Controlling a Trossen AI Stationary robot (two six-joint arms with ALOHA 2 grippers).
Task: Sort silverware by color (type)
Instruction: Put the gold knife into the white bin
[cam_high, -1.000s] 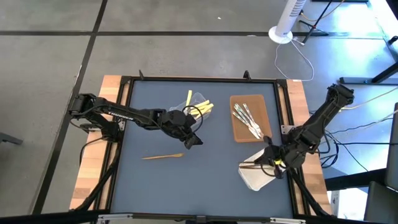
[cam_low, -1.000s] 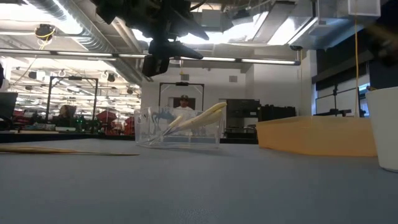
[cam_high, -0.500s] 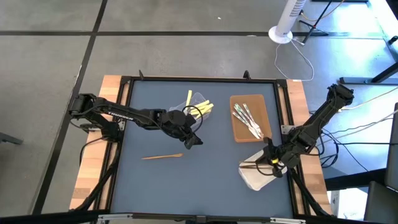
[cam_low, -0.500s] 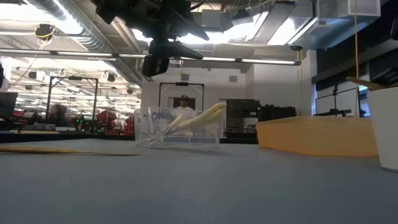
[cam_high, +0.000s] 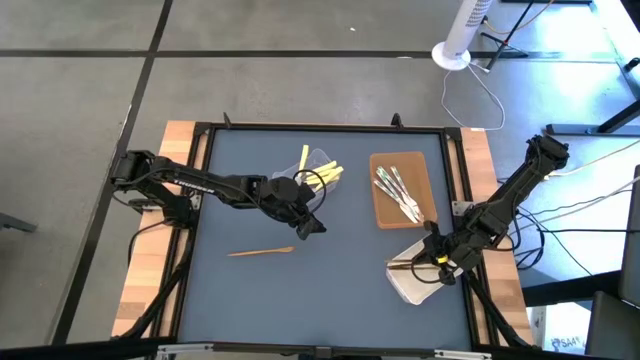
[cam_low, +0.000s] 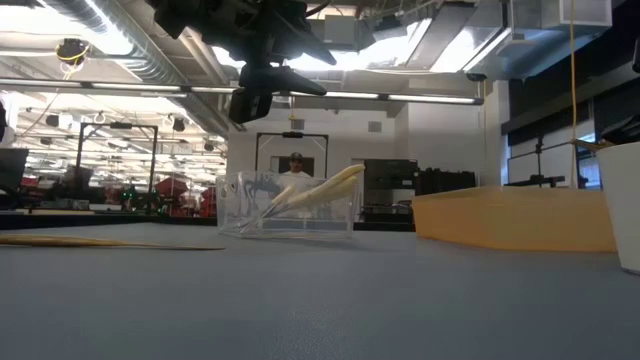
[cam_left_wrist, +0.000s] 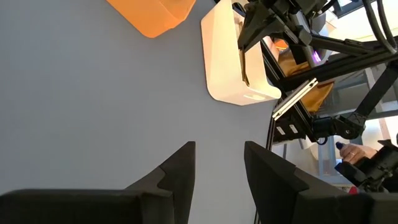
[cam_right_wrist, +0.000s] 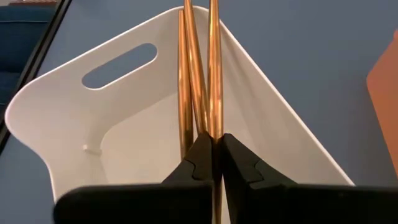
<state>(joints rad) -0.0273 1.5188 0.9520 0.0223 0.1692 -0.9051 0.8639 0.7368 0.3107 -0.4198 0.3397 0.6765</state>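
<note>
Right wrist view: right claw (cam_right_wrist: 214, 146) clamped on one orange-brown stick (cam_right_wrist: 214, 68), thin, shiny, tapered, held over the white tray (cam_right_wrist: 68, 134). 2 more orange-brown sticks (cam_right_wrist: 186, 74) lie inside that tray, touching near the claw tips, so 3 in the view. Tray has a slot handle cut in its wall. No brand, label or writing readable anywhere.

High view: white tray (cam_high: 410, 285) sits at the counter's right edge, near its front right corner. Right claw (cam_high: 432, 262) over it. A 4th orange-brown stick (cam_high: 262, 251) lies alone on the bare blue-grey counter (cam_high: 240, 300), left of centre, twd the front edge.

Silver pcs (cam_high: 397, 192): a cluster, roughly 4–5, exact count can't tell, lying on the brown tray (cam_high: 385, 215) by the right edge, just behind the white tray.

Pale yellow pcs (cam_high: 322, 176): several in the clear tub (cam_high: 318, 160) near the back edge, mid counter, ends sticking out over its rim; one more pale yellow stick (cam_high: 303, 158) leans out at the tub's left. Exact count can't tell.

Left claw (cam_high: 308, 224) hangs in the air just in front of the tub, fingers (cam_left_wrist: 180, 171) apart w/ nothing between them; the wrist view past them shows bare counter and both trays farther off.

Low view: tub (cam_low: 290, 205) w/ pale sticks angled up, lone stick (cam_low: 100, 241) flat at left, brown tray (cam_low: 510, 220) at right. A person (cam_low: 294, 172) stands in the room behind.
</note>
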